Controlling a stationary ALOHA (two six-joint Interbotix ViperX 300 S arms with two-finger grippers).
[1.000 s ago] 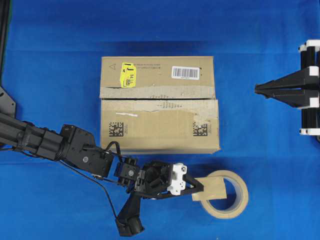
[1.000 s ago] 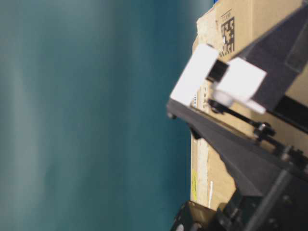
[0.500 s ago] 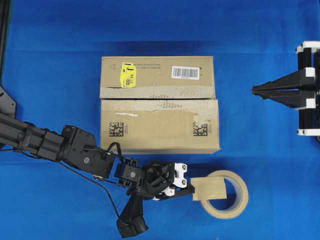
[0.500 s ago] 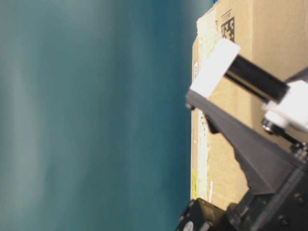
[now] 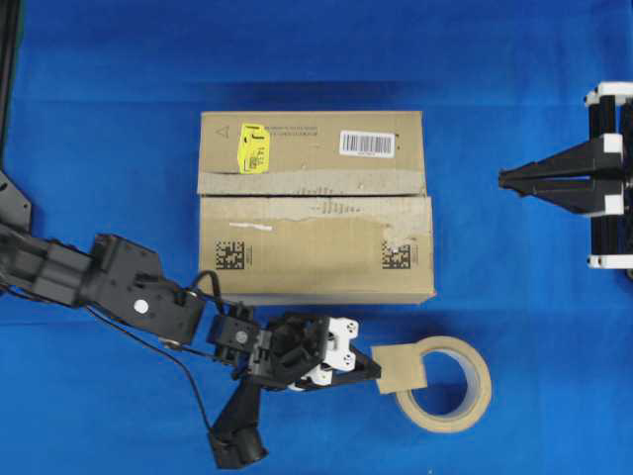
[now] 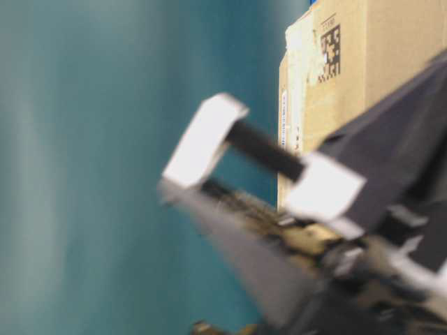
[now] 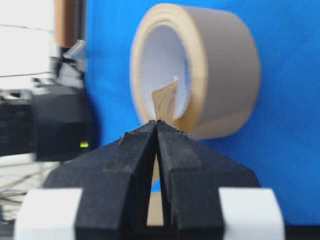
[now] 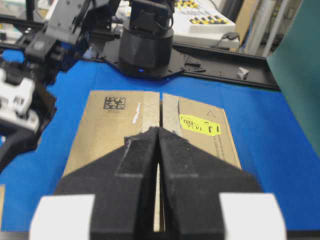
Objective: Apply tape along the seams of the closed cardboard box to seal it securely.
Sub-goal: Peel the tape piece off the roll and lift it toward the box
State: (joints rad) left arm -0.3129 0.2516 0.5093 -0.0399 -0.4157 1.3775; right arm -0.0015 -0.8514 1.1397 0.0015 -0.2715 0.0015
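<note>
**One tape piece pinched beside the roll, box untaped**

One short tan piece of tape (image 5: 400, 368) lay flat just off the cardboard box (image 5: 315, 204), beyond the box's long side that carries the two black square codes (image 5: 229, 256), and overlapped the near rim of the single beige tape roll (image 5: 445, 384). The left gripper (image 5: 372, 369) held its edge: in the left wrist view the two black fingers (image 7: 131, 150) met with the tape (image 7: 165, 100) pinched between their tips, the roll (image 7: 210, 70) standing directly behind.

The one box sat closed on the blue table (image 5: 514, 79). Its seam (image 5: 313, 195) ran lengthwise between the two top flaps, edged by two torn greyish strips of old tape. On the flap farther from the tape were one yellow sticker (image 5: 254, 147) and one white barcode label (image 5: 367, 143); the two square codes were on the nearer flap.

The right gripper (image 5: 504, 178) hung well apart from the box, off its short end on the barcode side, pointing toward it. Its fingers (image 8: 142, 150) were pressed together on nothing, lined up with the seam (image 8: 160, 107) in the right wrist view.

The table-level view was blurred; it showed only one box corner (image 6: 307, 42) and part of the left gripper.
</note>
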